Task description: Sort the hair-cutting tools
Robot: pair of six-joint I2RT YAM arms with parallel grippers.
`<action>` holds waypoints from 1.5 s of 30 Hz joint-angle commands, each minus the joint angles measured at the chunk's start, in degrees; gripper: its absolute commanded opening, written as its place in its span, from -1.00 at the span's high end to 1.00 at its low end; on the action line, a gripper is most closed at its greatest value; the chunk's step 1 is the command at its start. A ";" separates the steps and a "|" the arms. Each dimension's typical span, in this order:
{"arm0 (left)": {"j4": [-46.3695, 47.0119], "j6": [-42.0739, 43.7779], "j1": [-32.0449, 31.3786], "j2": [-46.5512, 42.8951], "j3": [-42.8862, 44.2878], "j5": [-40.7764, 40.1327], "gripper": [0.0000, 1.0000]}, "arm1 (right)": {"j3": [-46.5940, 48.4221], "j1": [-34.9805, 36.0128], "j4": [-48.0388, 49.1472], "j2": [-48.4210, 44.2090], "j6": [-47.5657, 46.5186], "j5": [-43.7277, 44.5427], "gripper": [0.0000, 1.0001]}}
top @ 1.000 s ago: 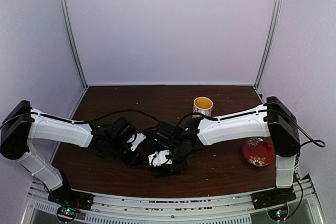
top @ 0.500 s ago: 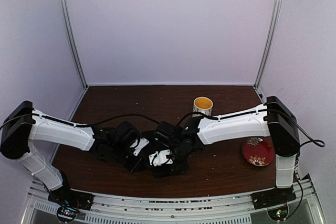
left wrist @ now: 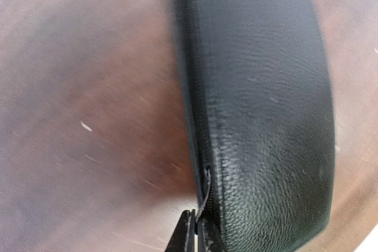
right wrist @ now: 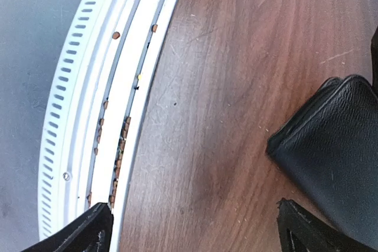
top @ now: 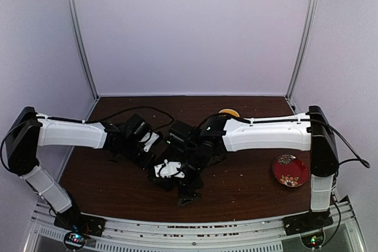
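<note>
At the rounded end of the black grained-leather zip case (left wrist: 260, 116), your left gripper (left wrist: 194, 235) is clenched on the thin metal zip pull (left wrist: 205, 196), with the brown wooden table (left wrist: 88, 116) showing beside the case. Just beside the case's corner, your right gripper (right wrist: 198, 228) is released, its fingers (right wrist: 88, 228) spread wide and grasping nothing. Where the silver scissors and black clips lie relative to the case, you cannot tell.
</note>
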 commanded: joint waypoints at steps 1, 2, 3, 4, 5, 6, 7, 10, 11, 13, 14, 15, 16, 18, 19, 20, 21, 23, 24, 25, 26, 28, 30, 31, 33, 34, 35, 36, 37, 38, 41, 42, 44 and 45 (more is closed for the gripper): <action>0.72 7.39 3.07 3.60 4.99 -2.81 1.00 | -3.11 -2.38 0.01 -5.22 -2.96 3.76 -1.00; 0.62 8.36 3.27 4.11 5.89 -3.09 1.00 | -4.71 -3.10 1.72 -6.06 -3.40 6.67 -1.00; 0.60 9.24 3.37 4.59 6.60 -2.99 1.00 | -6.63 -3.88 3.54 -6.67 -3.77 9.46 -1.00; 0.60 10.05 3.48 5.09 7.29 -2.75 1.00 | -8.27 -4.80 5.22 -7.10 -3.98 11.88 -1.00; 0.68 10.91 3.55 5.56 7.87 -2.57 1.00 | -9.52 -6.00 6.69 -7.15 -4.06 13.37 -1.00; 0.77 11.38 3.62 6.03 8.42 -2.43 1.00 | -9.79 -7.18 6.78 -6.60 -5.19 13.15 -1.00; 0.84 11.65 3.73 6.66 8.92 -2.13 1.00 | -8.45 -8.14 4.64 -5.45 -7.04 12.57 -1.00; 0.78 12.83 4.22 8.06 10.64 -1.28 1.00 | -5.00 -9.02 4.19 -1.83 -8.39 16.24 -1.00; 0.78 13.19 4.40 8.36 10.99 -1.18 1.00 | -4.94 -8.87 5.76 -1.34 -9.53 18.52 -0.98; 0.78 13.68 4.81 8.82 11.34 -0.91 1.00 | -5.19 -8.71 11.18 -0.93 -12.15 22.05 -0.84; 0.82 13.73 5.07 8.87 11.31 -0.58 1.00 | -5.03 -8.71 13.19 -0.63 -13.17 23.61 -0.77; 0.93 13.75 5.34 8.88 11.26 -0.13 1.00 | -4.92 -8.73 15.37 -0.47 -14.07 24.91 -0.69; 1.14 13.77 5.52 8.89 11.09 0.26 1.00 | -4.83 -8.77 16.89 -0.28 -15.49 25.72 -0.65; 1.72 13.83 5.95 8.99 10.73 0.85 1.00 | -4.53 -8.75 18.15 0.26 -19.32 26.59 -0.58; 1.74 13.88 6.15 9.11 10.76 1.13 1.00 | -4.17 -8.75 18.07 0.64 -20.88 26.43 -0.58; 1.74 14.03 6.35 9.26 10.80 1.27 1.00 | -3.62 -8.72 17.63 1.15 -21.96 26.41 -0.58; 1.74 14.20 6.53 9.31 10.80 1.44 1.00 | -3.14 -8.72 17.27 1.76 -22.58 26.29 -0.58; 1.77 14.51 6.84 9.32 10.81 1.68 1.00 | -2.16 -8.75 16.34 2.66 -23.87 25.74 -0.59; 1.81 14.62 6.93 9.32 10.72 1.96 1.00 | -1.64 -8.76 15.49 3.26 -24.76 25.60 -0.59; 1.95 14.70 7.06 9.33 10.68 2.16 1.00 | -1.11 -8.77 14.84 3.95 -25.25 25.54 -0.59; 2.14 14.64 7.13 9.39 10.73 2.30 1.00 | -0.77 -8.76 14.57 4.65 -25.64 25.60 -0.60; 2.29 14.69 7.26 9.60 10.87 2.64 1.00 | -0.43 -8.85 14.46 5.96 -26.23 26.17 -0.61; 2.35 14.66 7.27 9.67 10.94 2.91 1.00 | -0.19 -8.89 14.82 7.16 -26.43 26.73 -0.62; 2.40 14.68 7.31 9.67 10.90 2.96 1.00 | 0.03 -9.06 14.89 7.76 -26.52 26.86 -0.62; 2.40 14.73 7.36 9.67 10.79 3.05 1.00 | 0.12 -9.26 15.52 8.52 -26.05 27.22 -0.62; 2.37 14.63 7.36 9.67 10.51 3.08 1.00 | 0.17 -9.40 15.97 8.81 -25.76 27.27 -0.62; 2.36 14.55 7.36 9.67 10.43 3.12 1.00 | 0.38 -9.66 16.01 9.06 -25.70 27.22 -0.62; 2.41 14.42 7.36 9.75 10.24 3.24 1.00 | 0.69 -9.85 15.80 9.44 -25.67 27.16 -0.62; 2.44 14.42 7.36 9.82 10.12 3.32 1.00 | 1.34 -10.02 15.13 9.96 -25.77 27.05 -0.61; 2.45 14.35 7.36 9.91 10.00 3.24 1.00 | 2.27 -10.22 13.56 10.56 -25.81 26.95 -0.58; 2.40 14.17 7.44 10.11 10.05 2.94 1.00 | 5.31 -10.80 9.55 12.62 -25.70 26.53 -0.42; 2.32 14.06 7.43 10.11 10.14 2.85 1.00 | 6.62 -10.98 7.69 13.44 -25.67 25.85 -0.36; 1.69 13.90 7.57 9.92 10.29 2.30 1.00 | 9.29 -11.56 3.46 14.98 -25.52 24.35 -0.20; 1.15 13.81 7.66 9.67 10.32 1.45 1.00 | 10.60 -11.77 1.35 15.82 -25.46 23.48 -0.15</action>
